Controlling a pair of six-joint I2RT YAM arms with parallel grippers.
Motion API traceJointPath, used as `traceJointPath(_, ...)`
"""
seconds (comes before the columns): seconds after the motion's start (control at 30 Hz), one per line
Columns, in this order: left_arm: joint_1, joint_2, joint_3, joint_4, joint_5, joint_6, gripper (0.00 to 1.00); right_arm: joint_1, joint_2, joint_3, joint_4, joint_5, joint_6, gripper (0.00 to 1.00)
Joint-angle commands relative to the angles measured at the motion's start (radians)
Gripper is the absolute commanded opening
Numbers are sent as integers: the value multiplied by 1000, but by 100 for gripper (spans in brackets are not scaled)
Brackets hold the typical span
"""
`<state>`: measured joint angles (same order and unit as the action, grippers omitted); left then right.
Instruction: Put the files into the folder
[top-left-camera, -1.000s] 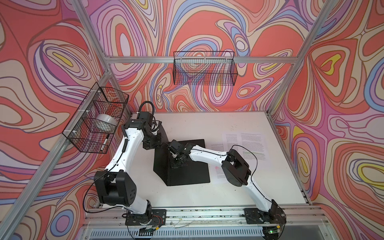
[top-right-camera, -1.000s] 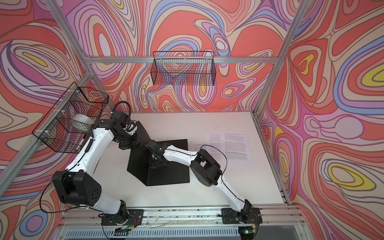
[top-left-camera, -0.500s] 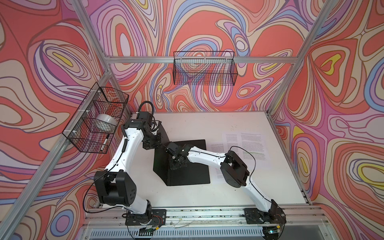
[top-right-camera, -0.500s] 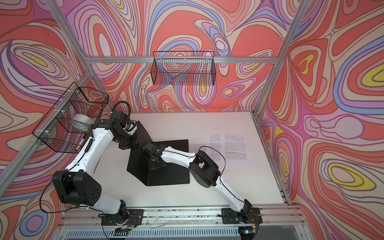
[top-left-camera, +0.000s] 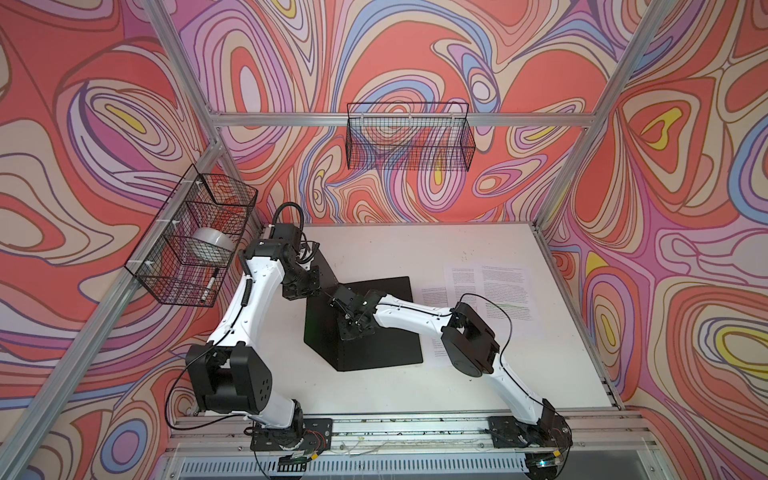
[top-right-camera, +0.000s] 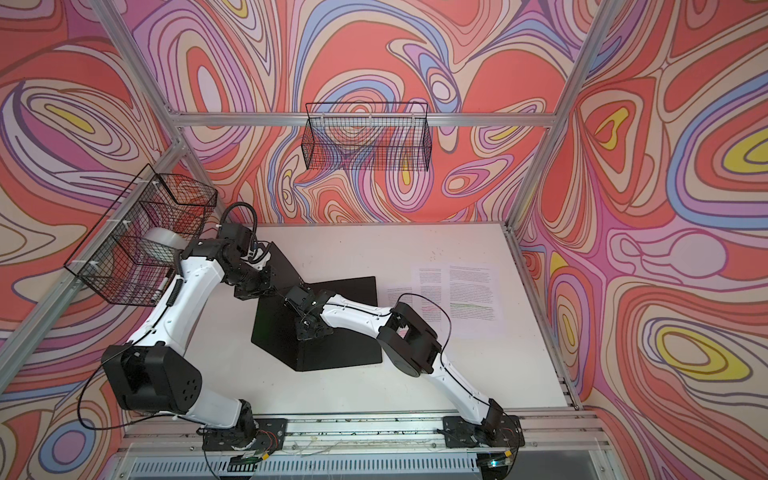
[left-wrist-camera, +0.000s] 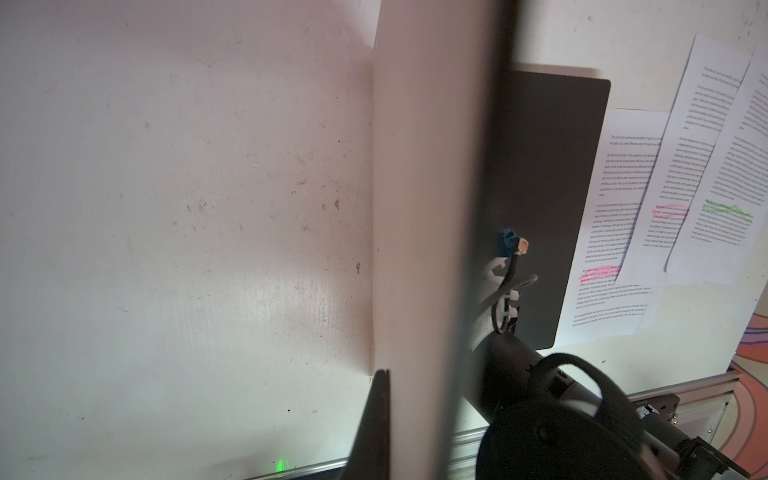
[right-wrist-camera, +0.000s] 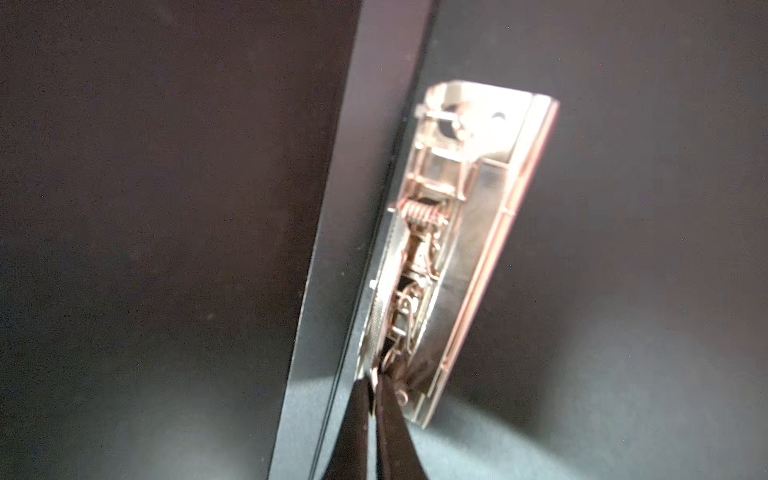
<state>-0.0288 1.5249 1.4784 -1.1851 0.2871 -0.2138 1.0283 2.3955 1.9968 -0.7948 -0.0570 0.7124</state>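
The folder (top-left-camera: 376, 353) (top-right-camera: 336, 353) lies open on the white table, black inside up. Its left cover (left-wrist-camera: 415, 208) stands raised, silver-white outside, with my left gripper (top-left-camera: 309, 286) (top-right-camera: 259, 287) (left-wrist-camera: 395, 376) shut on its edge. One finger (left-wrist-camera: 378, 415) shows; the other is behind the cover. My right gripper (top-left-camera: 353, 325) (top-right-camera: 308, 328) (right-wrist-camera: 374, 380) is shut on the lever end of the metal spine clip (right-wrist-camera: 449, 228). The files (top-left-camera: 503, 291) (top-right-camera: 469, 291) (left-wrist-camera: 665, 208), overlapping printed sheets with pink and green highlights, lie flat right of the folder, one partly under it.
A wire basket (top-left-camera: 195, 245) on the left wall holds a white bowl (top-left-camera: 212, 241) and a marker. Another wire basket (top-left-camera: 409, 137) hangs on the back wall. Aluminium frame rails border the table, and the front rail (top-left-camera: 415, 428) carries both arm bases.
My right arm has shifted only slightly at the spine clip. The left gripper and the raised cover have shifted slightly too.
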Motion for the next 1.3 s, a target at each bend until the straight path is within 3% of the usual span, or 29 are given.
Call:
traceJointPath(0.0, 7, -39, -6, -51, 25, -4, 0, -12, 44, -44, -132, 105, -12, 0)
traceJointPath(1.27, 17, -17, -3, -59, 11, 22, 0, -9, 34, 89, -208, 198, -69, 0)
